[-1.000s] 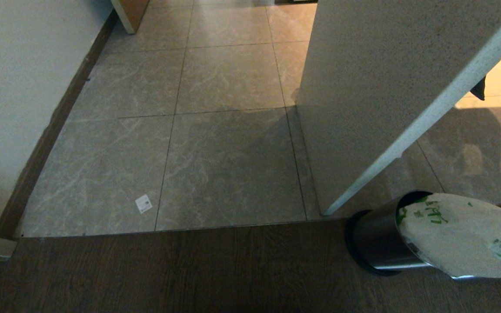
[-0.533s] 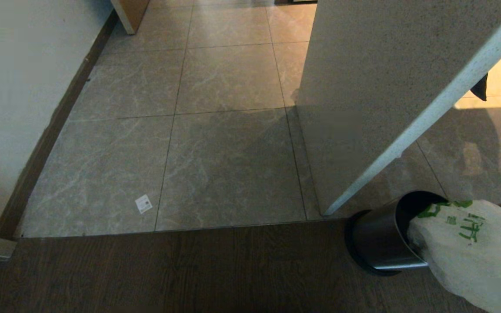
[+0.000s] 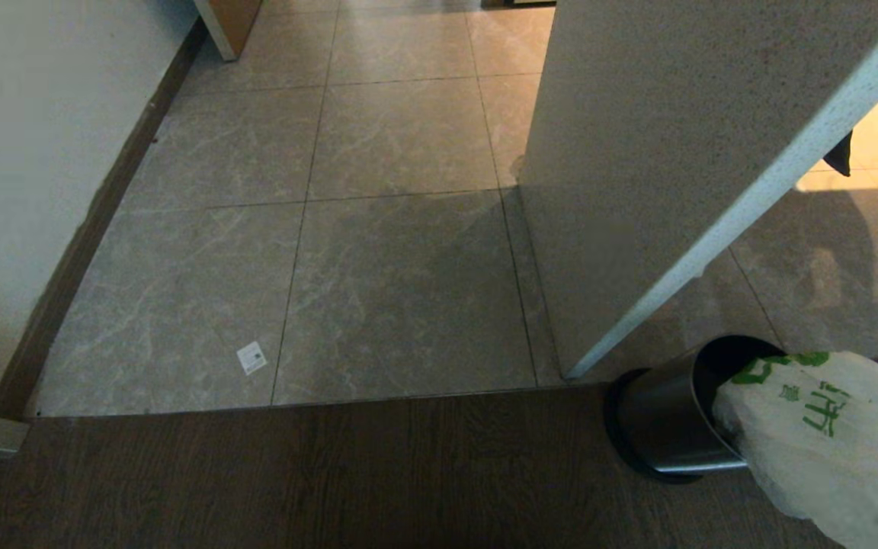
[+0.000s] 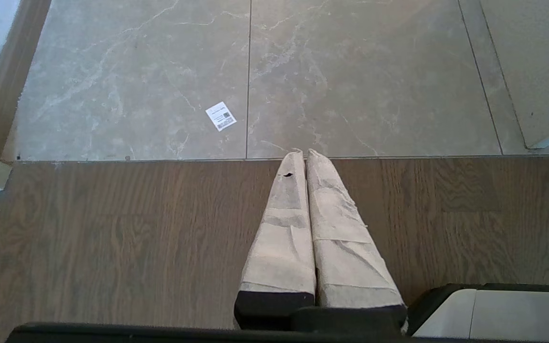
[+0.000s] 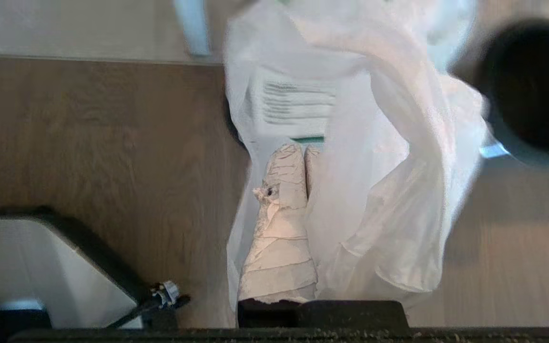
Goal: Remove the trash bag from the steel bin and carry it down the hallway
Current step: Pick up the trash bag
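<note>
The steel bin (image 3: 664,419) stands on the dark wood floor at the lower right of the head view, its dark mouth (image 5: 534,85) open. The trash bag (image 3: 828,442), thin white plastic with green print, hangs out of the bin beside its rim, down toward the lower right corner. In the right wrist view my right gripper (image 5: 303,155) is shut on the trash bag (image 5: 374,181), whose plastic drapes over one taped finger. My left gripper (image 4: 302,153) is shut and empty above the wood floor, parked. The tiled hallway (image 3: 401,229) runs ahead.
A speckled white wall corner (image 3: 660,191) juts out just beyond the bin. A white wall with dark skirting (image 3: 81,244) lines the left side. A small white sticker (image 3: 251,357) lies on the tiles. Part of my white base (image 5: 41,262) shows beside the right arm.
The bag has been drawn out of the bin toward the lower right; the bin's dark mouth now shows. In the last half second the bag only shifted slightly.
</note>
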Motion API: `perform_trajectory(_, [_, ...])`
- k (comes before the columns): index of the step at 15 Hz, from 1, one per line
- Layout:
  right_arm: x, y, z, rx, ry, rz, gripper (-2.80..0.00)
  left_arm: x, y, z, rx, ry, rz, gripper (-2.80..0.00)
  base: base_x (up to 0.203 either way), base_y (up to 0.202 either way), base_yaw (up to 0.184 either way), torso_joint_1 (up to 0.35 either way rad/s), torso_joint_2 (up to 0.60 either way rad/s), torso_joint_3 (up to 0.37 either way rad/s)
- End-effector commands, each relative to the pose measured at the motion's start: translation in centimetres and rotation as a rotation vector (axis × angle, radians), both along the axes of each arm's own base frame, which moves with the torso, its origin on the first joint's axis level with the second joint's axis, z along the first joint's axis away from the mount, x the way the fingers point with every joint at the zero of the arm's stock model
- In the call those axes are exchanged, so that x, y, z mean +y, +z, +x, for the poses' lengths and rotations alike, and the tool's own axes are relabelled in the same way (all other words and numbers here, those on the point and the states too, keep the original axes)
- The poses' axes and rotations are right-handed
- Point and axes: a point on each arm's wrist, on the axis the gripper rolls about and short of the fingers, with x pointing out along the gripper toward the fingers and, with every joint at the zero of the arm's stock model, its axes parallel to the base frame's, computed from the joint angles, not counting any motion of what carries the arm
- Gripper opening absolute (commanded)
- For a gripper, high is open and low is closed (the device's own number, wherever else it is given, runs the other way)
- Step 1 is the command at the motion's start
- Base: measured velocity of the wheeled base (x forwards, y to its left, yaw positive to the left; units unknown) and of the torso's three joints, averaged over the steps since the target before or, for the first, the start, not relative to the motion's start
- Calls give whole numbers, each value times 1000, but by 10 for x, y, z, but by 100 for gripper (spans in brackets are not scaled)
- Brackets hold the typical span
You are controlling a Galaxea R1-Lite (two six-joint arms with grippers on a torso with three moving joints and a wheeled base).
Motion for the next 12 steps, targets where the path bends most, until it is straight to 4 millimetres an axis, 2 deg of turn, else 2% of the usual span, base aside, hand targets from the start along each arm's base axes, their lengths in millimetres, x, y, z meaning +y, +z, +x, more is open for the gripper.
perform_trajectory(1, [0, -2, -3, -26, 111, -6, -280, 0, 0, 0, 0, 0, -1, -280, 0, 0, 0, 0, 0, 0])
perform_trajectory(6, [0, -6, -24, -275, 106, 33, -280, 0, 0, 0, 0, 0, -1, -280, 0, 0, 0, 0, 0, 0])
perform_trajectory(8, [0, -12, -23, -218, 74, 162, -280, 0, 0, 0, 2, 0, -1, -280, 0, 0, 0, 0, 0, 0])
perform_trajectory(12, [0, -12, -23, -216, 77, 140, -280, 0, 0, 0, 0, 0, -1, -280, 0, 0, 0, 0, 0, 0])
